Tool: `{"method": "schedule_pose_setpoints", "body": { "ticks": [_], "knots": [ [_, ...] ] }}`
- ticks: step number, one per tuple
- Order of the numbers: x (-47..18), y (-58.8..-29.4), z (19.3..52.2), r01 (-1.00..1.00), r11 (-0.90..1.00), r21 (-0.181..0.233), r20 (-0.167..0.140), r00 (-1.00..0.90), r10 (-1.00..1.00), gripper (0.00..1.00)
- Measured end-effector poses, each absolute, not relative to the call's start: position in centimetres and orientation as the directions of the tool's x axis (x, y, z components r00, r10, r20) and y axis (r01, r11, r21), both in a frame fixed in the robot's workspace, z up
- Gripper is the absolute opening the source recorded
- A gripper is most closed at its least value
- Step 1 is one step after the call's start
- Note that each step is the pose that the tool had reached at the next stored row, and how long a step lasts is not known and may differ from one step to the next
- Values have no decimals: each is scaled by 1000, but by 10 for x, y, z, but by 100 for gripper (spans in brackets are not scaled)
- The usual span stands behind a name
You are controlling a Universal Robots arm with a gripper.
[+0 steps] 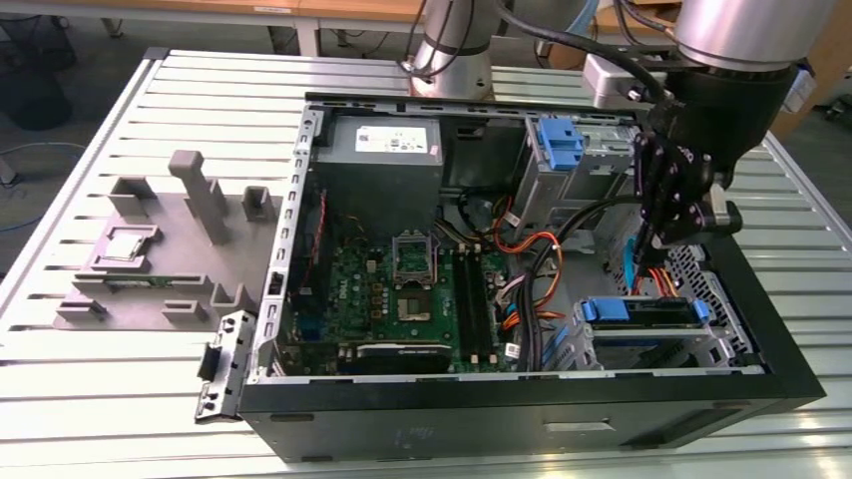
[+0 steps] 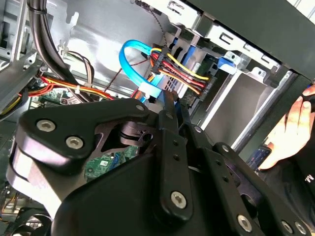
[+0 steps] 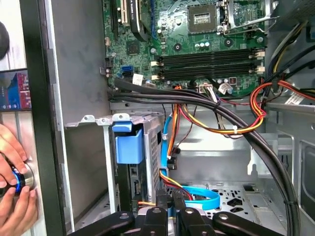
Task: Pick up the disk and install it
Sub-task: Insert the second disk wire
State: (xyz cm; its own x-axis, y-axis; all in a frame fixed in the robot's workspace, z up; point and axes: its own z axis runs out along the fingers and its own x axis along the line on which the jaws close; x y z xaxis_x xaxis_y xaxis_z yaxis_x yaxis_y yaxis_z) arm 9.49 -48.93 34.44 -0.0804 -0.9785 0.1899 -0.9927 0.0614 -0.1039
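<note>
I work from the biggest thing down. The slatted counter (image 1: 120, 399) carries the open computer case (image 1: 533, 424), and in the exterior view the arm reaches down into the case at that view's right side. There the drive cage (image 1: 725, 329) sits in the near corner, and the disk (image 1: 639, 311) lies in it with its blue bracket showing. So I judge the pick-up done and the disk in its bay or very nearly so; whether it is latched home I cannot say. The tool (image 1: 645, 267) hangs just above the cage, close to the disk. I cannot tell from any view whether it is clamped or loose.

The first wrist view gives me what the exterior one does not: the bracket end-on in the cage, and a blue data cable (image 3: 199, 196) looping beside the tool. It also shows a person's hands (image 3: 12, 196) outside the case wall.
</note>
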Motion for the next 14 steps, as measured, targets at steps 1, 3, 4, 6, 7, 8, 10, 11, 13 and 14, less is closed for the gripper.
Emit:
{"method": "schedule_pose_setpoints", "body": {
  "ticks": [1,3,4,6,7,8,10,11,13,14],
  "knots": [
    [94,-489,344,-993,61,-105,190,-81,-979,16],
    [94,-489,344,-993,61,-106,190,-81,-979,16],
    [94,-489,344,-993,61,-106,190,-81,-979,16],
    [94,-489,344,-993,61,-106,190,-81,-979,16],
    [94,-489,344,-993,61,-106,190,-81,-979,16],
    [94,-489,344,-993,61,-106,190,-81,-979,16],
    [94,-489,344,-993,61,-106,190,-81,-979,16],
    [94,-489,344,-993,61,-106,190,-81,-979,16],
    [94,-489,344,-992,61,-106,190,-81,-979,16],
    [94,-490,344,-992,61,-107,190,-81,-979,16]
  ]
}}
